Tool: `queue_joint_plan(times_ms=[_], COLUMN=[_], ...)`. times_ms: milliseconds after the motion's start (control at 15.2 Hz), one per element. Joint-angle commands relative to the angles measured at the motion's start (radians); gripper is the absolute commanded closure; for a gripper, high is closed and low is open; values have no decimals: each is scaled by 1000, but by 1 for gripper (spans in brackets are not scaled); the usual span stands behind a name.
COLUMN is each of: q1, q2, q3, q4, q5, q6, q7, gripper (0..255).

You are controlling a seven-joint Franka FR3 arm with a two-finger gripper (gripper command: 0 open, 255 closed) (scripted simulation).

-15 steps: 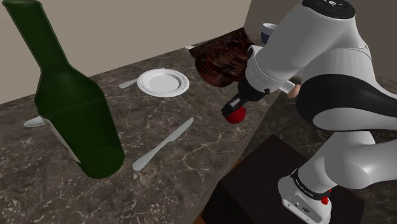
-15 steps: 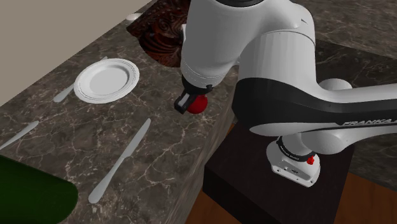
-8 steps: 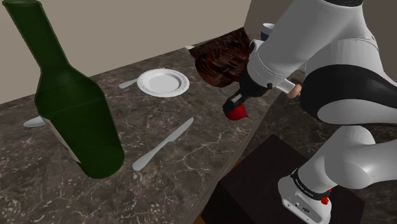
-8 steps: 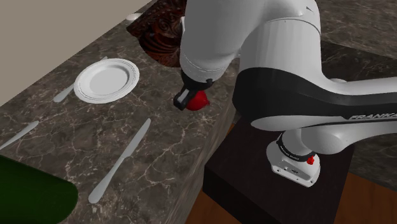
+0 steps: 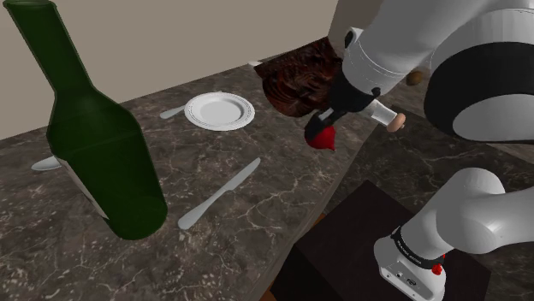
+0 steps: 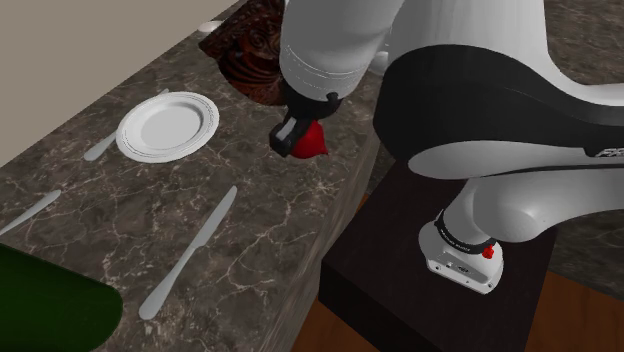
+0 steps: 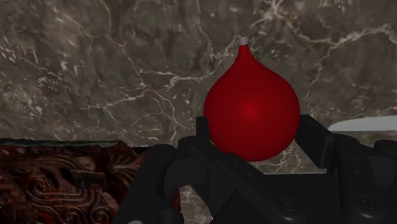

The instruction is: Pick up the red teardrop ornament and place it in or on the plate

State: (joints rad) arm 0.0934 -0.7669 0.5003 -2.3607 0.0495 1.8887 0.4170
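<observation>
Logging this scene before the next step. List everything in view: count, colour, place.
teardrop ornament: one, red, clasped in the hand near the counter's edge
plate: one, white, on the counter
bottle: one, dark green, nearest the shoulder camera
knife: one, silver-grey, flat between bottle and ornament
other cutlery: two, silver-grey, one beside the plate, one partly behind the bottle
carved piece: one, dark red-brown, on the counter beyond the ornament in the shoulder view
counter: one, dark with pale veins
stand: one, dark box, beside the counter
arm: one, white with dark joints, on the stand
hand: one, black, shut on the ornament
</observation>
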Motion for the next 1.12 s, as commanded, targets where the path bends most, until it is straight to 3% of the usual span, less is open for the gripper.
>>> queue_joint_plan(times_ms=[0,264,726,1056], q1=[-4,-11,-126,-196], q2=[6,16,298,521], q3=[-4,-13,73,153], q4=[31,88,284,466], q5=[-4,-11,-99,-212], q6=[-25,-72,9,17], q7=[-4,-12,30,92], gripper=[255,255,255,255])
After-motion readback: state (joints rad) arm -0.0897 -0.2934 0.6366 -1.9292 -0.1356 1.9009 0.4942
